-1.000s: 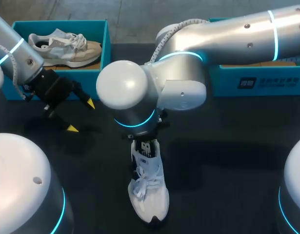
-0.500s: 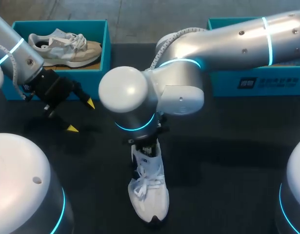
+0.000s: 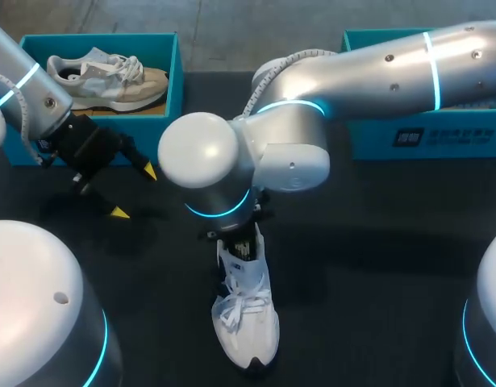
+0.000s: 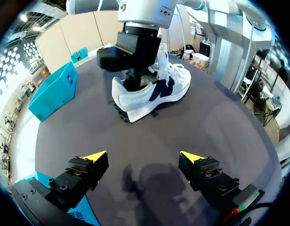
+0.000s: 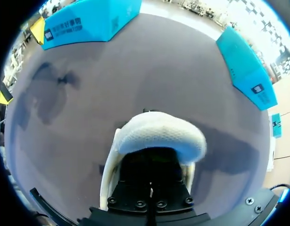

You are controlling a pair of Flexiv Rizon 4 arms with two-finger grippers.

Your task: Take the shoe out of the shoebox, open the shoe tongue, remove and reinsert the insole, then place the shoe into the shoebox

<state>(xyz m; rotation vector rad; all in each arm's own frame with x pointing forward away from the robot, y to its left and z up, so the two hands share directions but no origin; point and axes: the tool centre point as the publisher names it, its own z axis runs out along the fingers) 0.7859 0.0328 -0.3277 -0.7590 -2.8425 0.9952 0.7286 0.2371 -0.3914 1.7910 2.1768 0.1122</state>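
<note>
A white shoe (image 3: 244, 310) with a dark side mark lies on the dark table, toe toward the front edge. My right arm reaches past the middle, its wrist right over the shoe's heel. In the right wrist view my right gripper (image 5: 151, 189) is down inside the shoe's opening, fingers pressed together and tips hidden, with the white padded collar (image 5: 159, 136) just ahead of it. I cannot see anything between the fingers. My left gripper (image 3: 133, 192) hangs open and holds nothing, left of the shoe. In its wrist view the shoe (image 4: 152, 89) lies ahead of the left gripper (image 4: 144, 157).
An open teal shoebox (image 3: 173, 81) at the back left holds a second, grey and beige shoe (image 3: 110, 76). Another teal shoebox (image 3: 425, 133) stands at the back right, partly under my right arm. Bare dark table lies right of the white shoe.
My right arm has swung slightly, its elbow and wrist shifting a little to the left over the shoe's heel. The shoe and the left arm have stayed put.
</note>
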